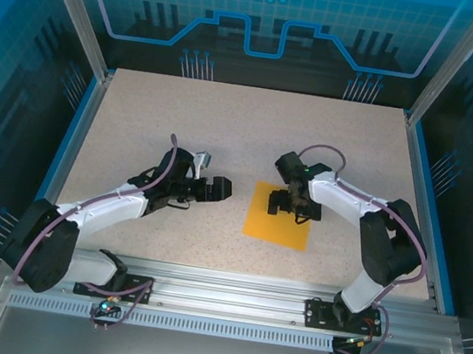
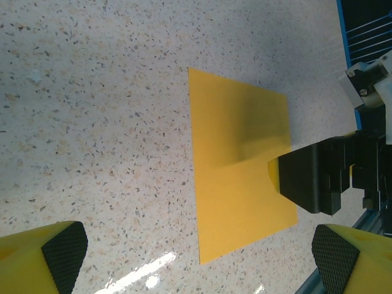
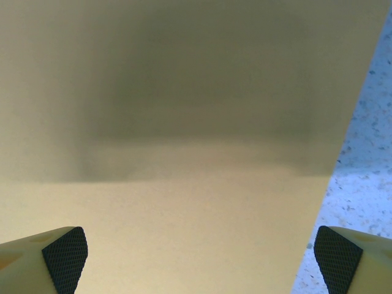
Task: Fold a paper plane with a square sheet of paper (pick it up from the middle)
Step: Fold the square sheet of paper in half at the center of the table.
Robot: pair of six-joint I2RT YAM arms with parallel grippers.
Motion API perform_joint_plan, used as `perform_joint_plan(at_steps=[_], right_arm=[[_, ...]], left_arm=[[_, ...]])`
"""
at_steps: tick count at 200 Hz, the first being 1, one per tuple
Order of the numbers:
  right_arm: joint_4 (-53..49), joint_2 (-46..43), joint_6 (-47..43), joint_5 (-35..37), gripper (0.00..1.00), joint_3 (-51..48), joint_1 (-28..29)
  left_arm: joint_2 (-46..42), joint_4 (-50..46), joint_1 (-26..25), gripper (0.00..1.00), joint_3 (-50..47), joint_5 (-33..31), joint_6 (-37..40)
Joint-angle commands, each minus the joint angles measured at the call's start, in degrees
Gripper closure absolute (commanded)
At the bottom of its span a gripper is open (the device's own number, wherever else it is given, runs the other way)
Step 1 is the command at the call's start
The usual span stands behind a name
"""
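Observation:
The square sheet of paper (image 1: 276,221) lies flat on the speckled table, orange-yellow and uncreased. My right gripper (image 1: 290,204) hovers directly over its far half, jaws open and pointing down; in the right wrist view the sheet (image 3: 184,184) spreads close below the open fingertips (image 3: 64,257). My left gripper (image 1: 222,188) waits to the left of the sheet, open with nothing between its fingers. From the left wrist view the sheet (image 2: 242,202) lies ahead, with the right gripper's black finger (image 2: 309,177) over its right edge. No folded plane exists here.
The speckled tabletop (image 1: 182,125) is bounded by blue side rails (image 1: 73,132) and an aluminium rail (image 1: 230,286) at the near edge. Transparent blue enclosure walls stand behind and beside the table.

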Motion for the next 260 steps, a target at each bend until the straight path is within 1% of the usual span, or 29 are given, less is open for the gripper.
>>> perform_joint_plan(at_steps=[1,53,104,136,222,260], right_arm=[[-3.15,1.63,0.04,1.23,0.01,2.66,1.67],[-1.12,1.49,2.02,-3.55,0.01,2.32,0.71],[-2.57,-0.14,5.38,-2.32,0.01,0.56,-0.27],[-1.43,-0.40,6.23,-3.61,0.00,-0.51,-0.35],[0.28,2.49,6.00,-5.68,0.01,-0.33,0.00],[0.39,2.35,5.89,-5.95,0.01,-0.46,0.22]], left_arm=[[1.06,1.03,-0.47,0.02,1.64,-2.03,-0.52],[1.80,0.69,-0.41,0.01,2.20,-2.73,-0.48],[1.77,0.19,-0.46,0.01,1.99,-3.14,-0.30],[2.24,0.54,-0.42,0.02,2.19,-2.72,-0.66],[3.75,0.51,-0.45,0.01,2.80,-2.46,-1.19],[3.88,-0.22,-0.42,0.02,2.92,-2.12,-1.09]])
